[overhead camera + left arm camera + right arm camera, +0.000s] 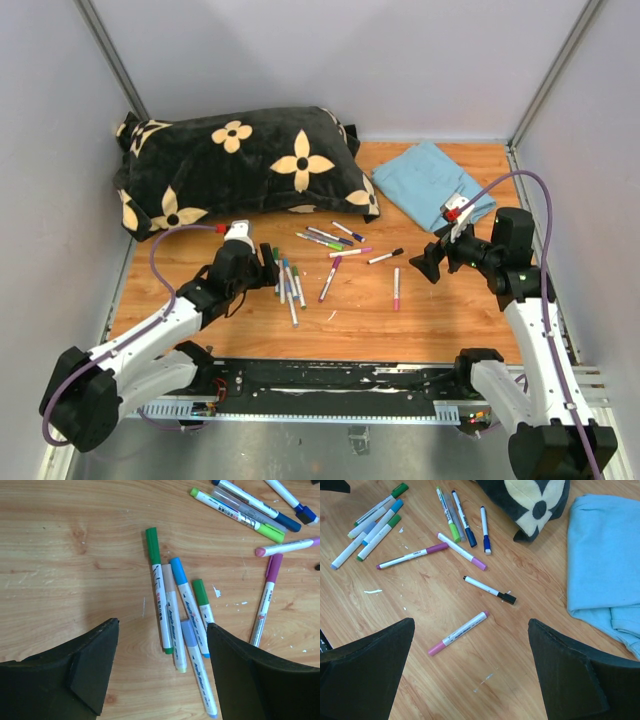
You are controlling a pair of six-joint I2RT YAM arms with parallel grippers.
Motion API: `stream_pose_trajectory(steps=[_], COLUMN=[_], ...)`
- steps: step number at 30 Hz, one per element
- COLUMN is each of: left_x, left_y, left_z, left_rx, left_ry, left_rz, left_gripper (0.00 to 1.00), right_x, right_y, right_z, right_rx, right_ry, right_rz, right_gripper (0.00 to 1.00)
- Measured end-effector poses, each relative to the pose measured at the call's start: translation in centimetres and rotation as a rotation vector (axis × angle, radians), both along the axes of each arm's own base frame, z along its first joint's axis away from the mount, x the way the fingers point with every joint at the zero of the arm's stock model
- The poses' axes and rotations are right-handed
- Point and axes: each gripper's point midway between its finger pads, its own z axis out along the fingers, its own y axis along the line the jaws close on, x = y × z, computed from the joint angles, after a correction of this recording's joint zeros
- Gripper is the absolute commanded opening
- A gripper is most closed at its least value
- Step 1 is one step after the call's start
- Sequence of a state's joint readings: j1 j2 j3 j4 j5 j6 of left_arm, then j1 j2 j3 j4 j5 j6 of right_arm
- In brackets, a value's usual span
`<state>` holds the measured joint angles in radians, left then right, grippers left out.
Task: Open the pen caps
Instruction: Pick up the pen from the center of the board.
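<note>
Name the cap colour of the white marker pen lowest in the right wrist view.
Pink plastic cap, clearest in the right wrist view.

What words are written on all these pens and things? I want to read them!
No text can be read for certain.
Blue-capped pen: blue print along its white barrel, too blurred.
Green-capped pen: dark print, too blurred.
Pink-capped pen: grey print, too small.
Pillow: only flower shapes, no words.
Blue cloth: no words show.
</note>
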<state>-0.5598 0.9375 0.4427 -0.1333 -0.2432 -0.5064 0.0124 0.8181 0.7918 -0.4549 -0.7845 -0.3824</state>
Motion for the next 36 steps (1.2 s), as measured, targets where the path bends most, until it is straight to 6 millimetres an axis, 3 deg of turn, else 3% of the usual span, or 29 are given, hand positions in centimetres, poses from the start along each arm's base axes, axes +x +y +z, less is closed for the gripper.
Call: stream_pose_trajectory(steps=[36], left_x=[0.9], left_y=[0.5], left_z=[-2.8], left_rx=[0.190], left_ry=[0.116], left_rz=[0.025], left_gripper=[0.73], right_x=[0.0], right_y=[0.0], right_z=[-0.7], right_rx=[-0.016], right_ry=[0.024], right_rz=[0.005], right_gripper=[0.98])
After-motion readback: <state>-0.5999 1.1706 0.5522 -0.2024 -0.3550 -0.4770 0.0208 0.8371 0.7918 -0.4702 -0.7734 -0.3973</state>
